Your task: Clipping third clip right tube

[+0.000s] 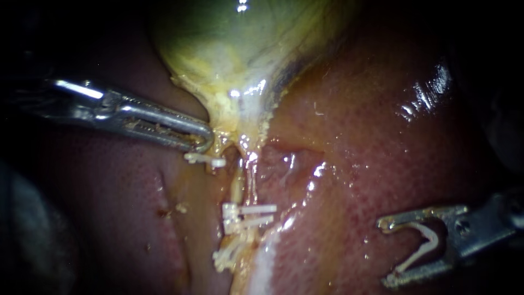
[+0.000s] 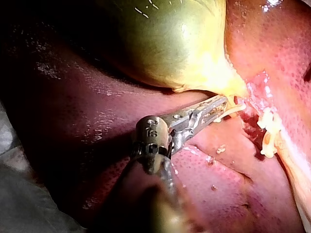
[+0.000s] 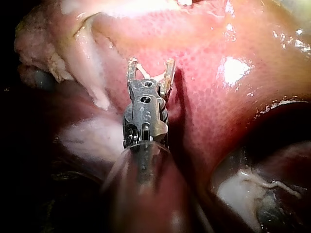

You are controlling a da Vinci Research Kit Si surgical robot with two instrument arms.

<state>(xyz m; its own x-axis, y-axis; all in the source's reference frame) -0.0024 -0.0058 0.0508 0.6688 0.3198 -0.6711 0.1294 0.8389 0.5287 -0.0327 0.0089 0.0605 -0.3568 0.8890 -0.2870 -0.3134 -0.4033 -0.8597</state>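
Right instrument point(image 1: 383, 252) at 4 o'clock: jaws spread wide, carrying an unclosed white clip point(image 1: 423, 251). Right tube point(image 1: 252, 179) sits centre, well apart, two clips point(image 1: 248, 216) at its 6 o'clock. Risk: open tips snagging the liver point(image 1: 382, 136) during approach.

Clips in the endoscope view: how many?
4: one clip by the left instrument's tip, two stacked clips on the tube, one loaded clip in the right instrument's jaws. Pale lump below: maybe another.

left instrument point(image 1: 202, 139) coming in from the left, shaft sloping down a bit, long jaws lying pretty much together, right instrument point(image 1: 385, 252) in from the lower right, jaws spread wide and pointing left, clip point(image 1: 424, 245) seated between them, touching both
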